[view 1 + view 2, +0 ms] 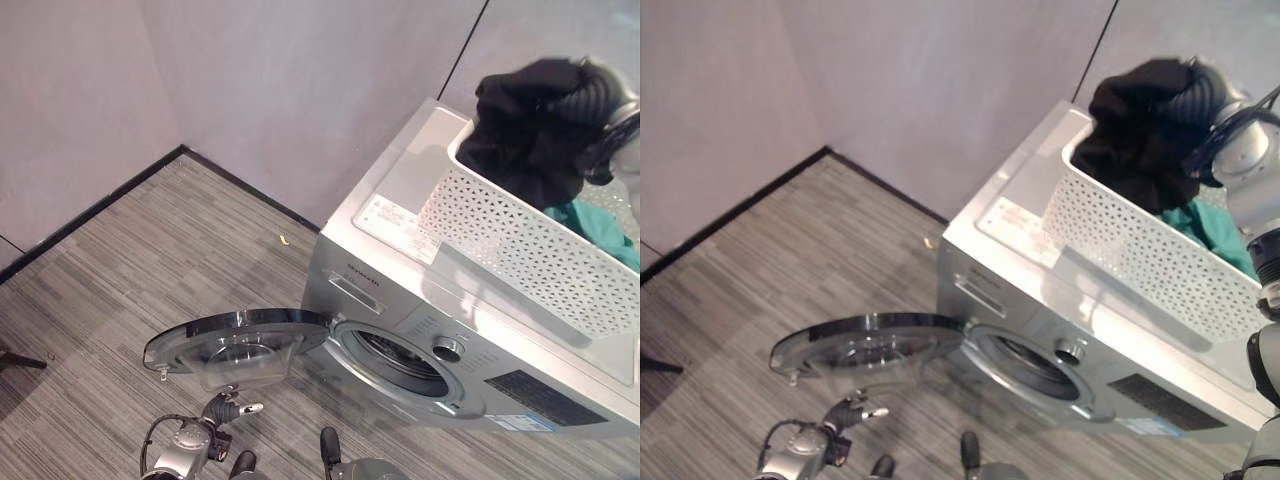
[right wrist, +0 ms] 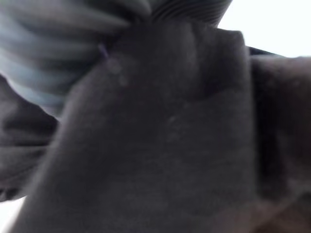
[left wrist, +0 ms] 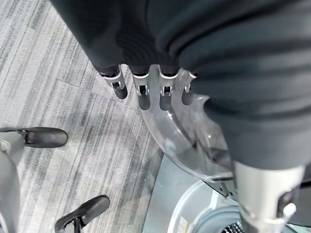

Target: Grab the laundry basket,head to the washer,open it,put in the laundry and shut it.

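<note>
The silver washer stands against the wall with its round door swung wide open to my left, and the drum opening is exposed. On its top sits a white perforated laundry basket. My right hand is above the basket's far end, shut on a bunched black garment lifted above the rim. That cloth lies right against the right wrist view. A teal garment lies inside the basket. My left hand hangs low in front of the door, its fingers straight and holding nothing.
Grey striped carpet runs to a black baseboard and plain grey walls at the back and left. A small yellow scrap lies on the floor beside the washer. A dark object pokes in at the left edge.
</note>
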{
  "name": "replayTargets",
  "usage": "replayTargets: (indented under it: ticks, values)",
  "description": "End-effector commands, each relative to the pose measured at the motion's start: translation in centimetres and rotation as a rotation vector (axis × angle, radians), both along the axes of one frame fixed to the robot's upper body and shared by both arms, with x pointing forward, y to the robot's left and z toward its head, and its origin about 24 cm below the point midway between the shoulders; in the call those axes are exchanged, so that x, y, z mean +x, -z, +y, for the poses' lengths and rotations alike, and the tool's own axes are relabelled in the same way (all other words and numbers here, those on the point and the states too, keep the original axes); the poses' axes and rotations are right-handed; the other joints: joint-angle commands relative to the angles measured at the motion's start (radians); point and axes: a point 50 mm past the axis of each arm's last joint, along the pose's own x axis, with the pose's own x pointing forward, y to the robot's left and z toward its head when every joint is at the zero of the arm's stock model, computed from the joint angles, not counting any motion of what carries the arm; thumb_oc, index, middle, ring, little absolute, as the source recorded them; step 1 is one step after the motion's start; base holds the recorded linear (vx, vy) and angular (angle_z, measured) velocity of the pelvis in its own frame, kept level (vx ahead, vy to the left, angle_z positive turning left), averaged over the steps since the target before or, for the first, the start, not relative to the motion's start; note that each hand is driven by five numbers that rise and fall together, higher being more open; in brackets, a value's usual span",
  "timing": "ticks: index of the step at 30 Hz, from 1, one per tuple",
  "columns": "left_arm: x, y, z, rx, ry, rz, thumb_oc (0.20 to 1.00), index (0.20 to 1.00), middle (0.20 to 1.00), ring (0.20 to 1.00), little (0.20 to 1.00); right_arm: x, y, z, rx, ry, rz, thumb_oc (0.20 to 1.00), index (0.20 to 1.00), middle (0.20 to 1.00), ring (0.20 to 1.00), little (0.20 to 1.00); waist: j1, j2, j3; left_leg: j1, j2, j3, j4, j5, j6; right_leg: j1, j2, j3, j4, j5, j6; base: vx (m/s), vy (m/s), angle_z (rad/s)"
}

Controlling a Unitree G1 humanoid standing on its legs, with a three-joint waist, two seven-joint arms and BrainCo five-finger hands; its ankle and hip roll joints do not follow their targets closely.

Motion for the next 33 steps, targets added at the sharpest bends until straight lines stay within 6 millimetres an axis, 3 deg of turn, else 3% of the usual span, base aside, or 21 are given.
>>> replayTargets:
  ticks: [1,5,12,20,33]
  values:
    - [-1.3,0.9,0.0,0.045,0.055,0.035,1.0,1.0,1.0,1.0,1.0,-2.4,-7.1,-1.2,0.096,0.071,-0.347,0.2,0.2,0.2,0.2,0.2,0.031,-0.014,-0.123,0.097,0.041,0.092,0.021,-0.1,0.065,-0.196,-0.083,0.003,0.121,0.013,0.07,0.01,0.01,-0.05]
    - [-0.8,0.7,-0.2,0.058,0.061,0.015,1.0,1.0,1.0,1.0,1.0,-2.9,-9.0,-1.1,0.117,0.133,-0.473,0.2,0.2,0.2,0.2,0.2,0.037,-0.008,-0.135,0.105,0.035,0.085,0.031,-0.108,0.069,-0.184,-0.086,0.004,0.126,0.009,0.07,0.0,0.0,0.0]
    - [-0.4,0.5,-0.8,0.06,0.064,-0.007,1.0,1.0,1.0,1.0,1.0,-4.3,-9.8,-1.5,0.091,0.197,-0.623,0.2,0.2,0.2,0.2,0.2,0.041,0.001,-0.139,0.116,0.028,0.072,0.037,-0.118,0.075,-0.173,-0.091,-0.003,0.136,0.001,0.072,0.0,0.0,0.0]
    - [-1.5,1.2,-0.6,0.085,0.05,0.029,1.0,1.0,1.0,1.0,1.0,-6.9,-10.2,-1.8,-0.025,0.247,-0.787,0.2,0.2,0.2,0.2,0.2,0.041,0.009,-0.145,0.132,0.018,0.066,0.042,-0.132,0.085,-0.166,-0.1,-0.001,0.151,-0.002,0.078,0.0,0.008,0.0]
    - [-2.8,2.0,-0.7,0.093,0.044,0.074,1.0,1.0,1.0,1.0,1.0,-10.4,-9.8,-2.6,-0.092,0.26,-0.898,0.2,0.2,0.2,0.2,0.2,0.015,0.019,-0.158,0.164,0.001,0.087,0.038,-0.151,0.101,-0.172,-0.1,0.028,0.157,0.012,0.09,-0.01,0.017,-0.06]
